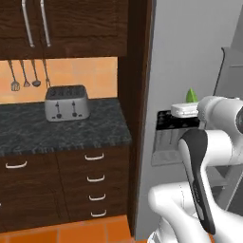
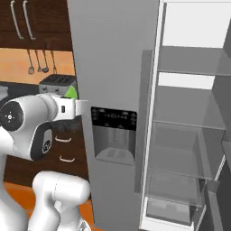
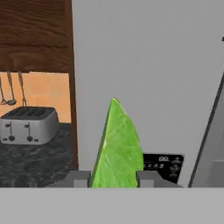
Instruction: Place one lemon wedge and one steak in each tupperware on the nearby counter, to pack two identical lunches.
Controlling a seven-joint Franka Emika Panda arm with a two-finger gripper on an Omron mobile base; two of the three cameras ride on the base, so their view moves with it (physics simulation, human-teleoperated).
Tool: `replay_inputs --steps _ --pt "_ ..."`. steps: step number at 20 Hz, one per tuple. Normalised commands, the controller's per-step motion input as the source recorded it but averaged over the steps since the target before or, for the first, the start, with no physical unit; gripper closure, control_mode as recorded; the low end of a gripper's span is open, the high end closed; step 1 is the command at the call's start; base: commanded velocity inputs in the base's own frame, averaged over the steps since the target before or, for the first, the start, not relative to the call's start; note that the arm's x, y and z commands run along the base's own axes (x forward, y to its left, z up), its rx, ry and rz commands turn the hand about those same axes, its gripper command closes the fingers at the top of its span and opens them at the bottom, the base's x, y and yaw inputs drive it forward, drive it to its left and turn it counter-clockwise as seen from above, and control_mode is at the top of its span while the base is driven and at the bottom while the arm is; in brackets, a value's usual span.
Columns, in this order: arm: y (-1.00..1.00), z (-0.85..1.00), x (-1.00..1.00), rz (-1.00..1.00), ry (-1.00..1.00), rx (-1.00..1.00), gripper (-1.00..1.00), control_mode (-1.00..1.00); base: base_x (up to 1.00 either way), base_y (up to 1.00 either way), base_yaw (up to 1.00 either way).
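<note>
The hand (image 3: pixel 113 179) was clenched on a green lemon wedge (image 3: pixel 117 148), whose pointed end stood up between the two fingers and whose long axis ran along the line of the hand. It hung in the air in front of the tall grey fridge (image 2: pixel 113 67), close to the dark dispenser panel (image 2: pixel 113 119) on the fridge's closed door; in the right base view the other door stood open on bare shelves (image 2: pixel 189 126). The bench (image 1: pixel 57 128) lay well off to the hand's left, past the dark wooden panel (image 1: pixel 137 95) that stood between it and the fridge. In the left base view the wedge (image 1: pixel 191 95) showed as a small green tip above the white wrist, to the right of that panel, with the bench clearly on the far side. A silver toaster (image 1: pixel 67 103) stood on the bench below hanging utensils (image 1: pixel 28 73). I could not make out either tupperware on the stretch of bench in view, so the wedge probably had to travel leftward round the panel, likely with the base driving too, before it could be set down.
</note>
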Motion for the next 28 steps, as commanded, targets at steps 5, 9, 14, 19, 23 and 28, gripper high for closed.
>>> replay_inputs --steps 5,9,14,19,23,28 --pt "0.00 0.00 0.00 0.00 0.00 0.00 1.00 1.00 0.07 1.00 0.31" --pt "0.00 0.00 0.00 0.00 0.00 0.00 1.00 1.00 0.21 1.00 0.52" --pt "0.00 0.00 0.00 0.00 0.00 0.00 1.00 1.00 0.53 1.00 0.46" --pt "0.00 0.00 0.00 0.00 0.00 0.00 1.00 1.00 0.88 1.00 0.31" --pt "0.00 0.00 0.00 0.00 0.00 0.00 1.00 1.00 1.00 1.00 0.17" --pt "0.00 0.00 0.00 0.00 0.00 0.00 1.00 1.00 1.00 1.00 0.03"
